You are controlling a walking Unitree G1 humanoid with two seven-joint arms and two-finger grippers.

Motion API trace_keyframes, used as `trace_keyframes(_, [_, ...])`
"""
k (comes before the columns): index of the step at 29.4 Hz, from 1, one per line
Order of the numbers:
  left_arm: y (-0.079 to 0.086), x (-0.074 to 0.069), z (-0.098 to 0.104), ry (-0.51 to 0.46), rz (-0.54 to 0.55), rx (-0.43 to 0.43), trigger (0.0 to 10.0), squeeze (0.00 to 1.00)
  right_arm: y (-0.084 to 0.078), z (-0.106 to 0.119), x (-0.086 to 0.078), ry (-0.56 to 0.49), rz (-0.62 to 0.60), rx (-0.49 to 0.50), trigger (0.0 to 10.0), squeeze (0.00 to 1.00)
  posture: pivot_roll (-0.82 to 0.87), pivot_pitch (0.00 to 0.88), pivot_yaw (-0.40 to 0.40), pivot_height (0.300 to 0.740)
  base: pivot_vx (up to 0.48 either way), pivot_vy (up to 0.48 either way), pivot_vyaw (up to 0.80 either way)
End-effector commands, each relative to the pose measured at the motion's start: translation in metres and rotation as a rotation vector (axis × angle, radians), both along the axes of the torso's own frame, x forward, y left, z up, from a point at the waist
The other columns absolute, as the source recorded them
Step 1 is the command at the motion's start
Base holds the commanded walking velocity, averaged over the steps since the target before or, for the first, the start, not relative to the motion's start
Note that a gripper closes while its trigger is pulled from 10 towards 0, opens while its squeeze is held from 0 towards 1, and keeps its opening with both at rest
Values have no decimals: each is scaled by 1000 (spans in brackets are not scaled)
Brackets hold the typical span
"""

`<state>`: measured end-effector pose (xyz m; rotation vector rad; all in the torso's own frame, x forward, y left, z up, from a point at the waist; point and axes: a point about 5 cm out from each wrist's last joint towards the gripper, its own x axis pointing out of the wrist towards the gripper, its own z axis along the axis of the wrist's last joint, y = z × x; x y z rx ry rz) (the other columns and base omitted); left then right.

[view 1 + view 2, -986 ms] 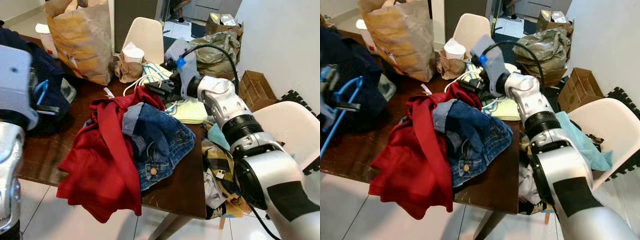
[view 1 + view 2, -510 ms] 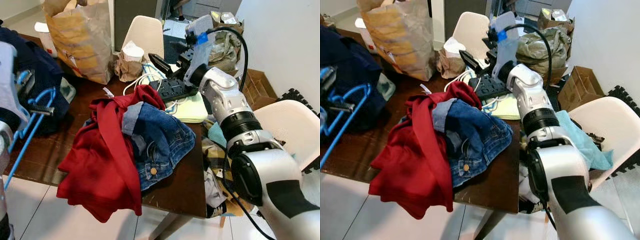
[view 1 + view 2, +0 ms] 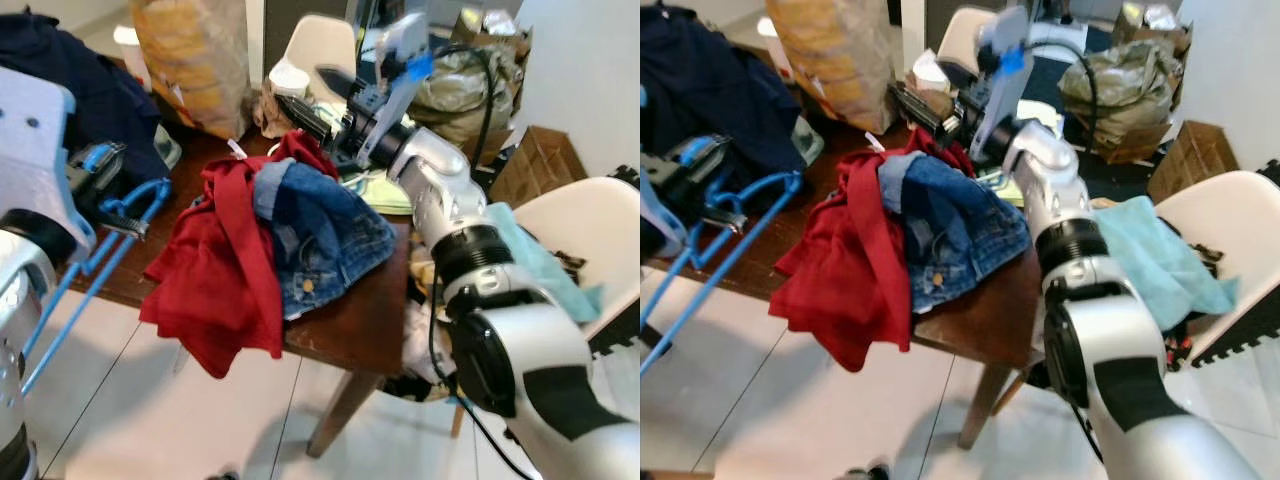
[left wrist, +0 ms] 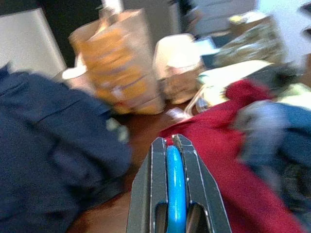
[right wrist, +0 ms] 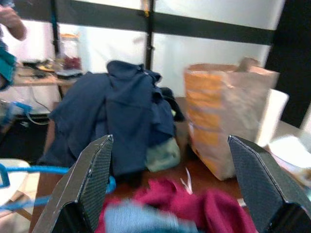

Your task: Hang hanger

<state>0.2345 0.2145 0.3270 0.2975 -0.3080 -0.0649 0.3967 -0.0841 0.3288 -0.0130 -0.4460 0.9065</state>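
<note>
the left pincer (image 4: 176, 145) is clamped on the blue hanger (image 3: 725, 235), which hangs below it off the near edge of the table (image 3: 345, 330), beside the red garment (image 3: 225, 270) and denim jacket (image 3: 330, 235). so the hanger is in hand but not hung. the right pincer (image 5: 170, 179) is spread wide and empty above the clothes pile, facing a navy coat (image 5: 124, 111) and paper bag (image 5: 221, 121). no rail shows, and the views are blurred.

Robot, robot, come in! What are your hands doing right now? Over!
Left gripper shut on blue hanger, held off the table's edge. Right gripper open, raised over red garment and denim jacket. Nothing hung yet.
</note>
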Motion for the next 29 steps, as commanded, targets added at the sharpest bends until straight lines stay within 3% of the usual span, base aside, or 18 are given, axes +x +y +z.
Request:
trace_keyframes(1, [-2, 0, -4, 29, -25, -13, 10000, 0, 1, -1, -3, -25, 27, -16, 10000, 0, 126, 97, -132, 740, -386, 0, 0])
trace_keyframes(12, [-10, -2, -8, 65, -141, -33, 10000, 0, 1, -11, -20, -70, 255, -118, 10000, 0, 122, 102, -127, 740, -385, 0, 0])
trace_keyframes(14, [-21, -7, -8, 70, -261, -36, 10000, 0, -7, -19, -28, -79, 363, -193, 10000, 0, 123, 103, -128, 740, -379, 0, 0])
trace_keyframes(15, [-21, -7, -8, 70, -261, -36, 10000, 0, -7, -19, -28, -79, 363, -193, 10000, 0, 123, 103, -128, 740, -379, 0, 0])
trace_keyframes(19, [-35, -19, -13, 100, -468, 7, 10000, 0, -20, -32, -34, -67, 461, -333, 10000, 0, 121, 101, -127, 740, -302, 0, 0])
trace_keyframes(20, [-35, -19, -13, 100, -468, 7, 10000, 0, -20, -32, -34, -67, 461, -333, 10000, 0, 121, 101, -127, 740, -289, 0, 0])
trace_keyframes(22, [-39, -30, -24, 186, -619, 81, 10000, 0, -23, -45, -41, -52, 533, -483, 10000, 0, 117, 99, -128, 740, 0, 0, 0])
trace_keyframes(24, [-39, -30, -24, 186, -619, 81, 10000, 0, -23, -45, -41, -52, 533, -483, 10000, 0, 117, 99, -128, 740, 0, 0, 0])
trace_keyframes(26, [-41, -39, -33, 263, -744, 145, 10000, 0, -22, -56, -50, -42, 609, -612, 10000, 0, 117, 98, -126, 740, 0, 0, 0])
trace_keyframes(29, [-41, -43, -36, 286, -787, 169, 10000, 0, -21, -60, -54, -39, 637, -653, 10000, 0, 117, 98, -126, 740, 0, 0, 0])
